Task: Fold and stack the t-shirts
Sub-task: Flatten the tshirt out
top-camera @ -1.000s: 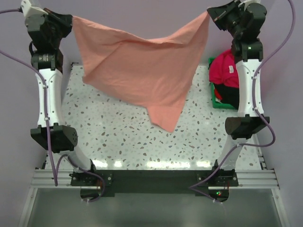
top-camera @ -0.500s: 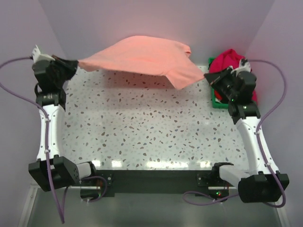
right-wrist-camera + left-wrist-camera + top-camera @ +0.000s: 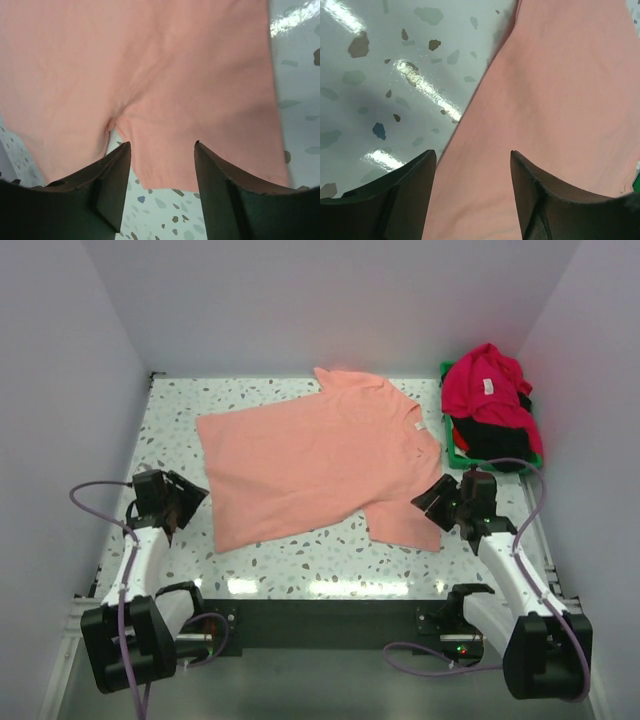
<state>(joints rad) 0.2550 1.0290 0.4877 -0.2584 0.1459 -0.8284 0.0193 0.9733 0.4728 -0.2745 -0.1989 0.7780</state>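
The salmon-pink t-shirt (image 3: 310, 465) lies spread flat on the speckled table (image 3: 170, 420), neck toward the right. Low at the shirt's near-left corner, my left gripper (image 3: 195, 498) stands open; in its wrist view the jaws (image 3: 473, 151) frame the pink cloth (image 3: 555, 100) without pinching it. My right gripper (image 3: 425, 502) is open just off the near-right sleeve, and its wrist view shows the sleeve (image 3: 200, 100) past its spread jaws (image 3: 162, 142). The crimson t-shirt (image 3: 485, 390) is heaped on a black t-shirt (image 3: 490, 440) at the back right.
A green bin (image 3: 458, 458) at the back right holds the crimson and black shirts. Grey walls close in the table on the left, back and right. Purple cables loop beside both arms near the front edge.
The pink shirt, earlier stretched in the air between both shut grippers, now lies flat on the table. Both grippers have opened, let it go and dropped toward the near edge.
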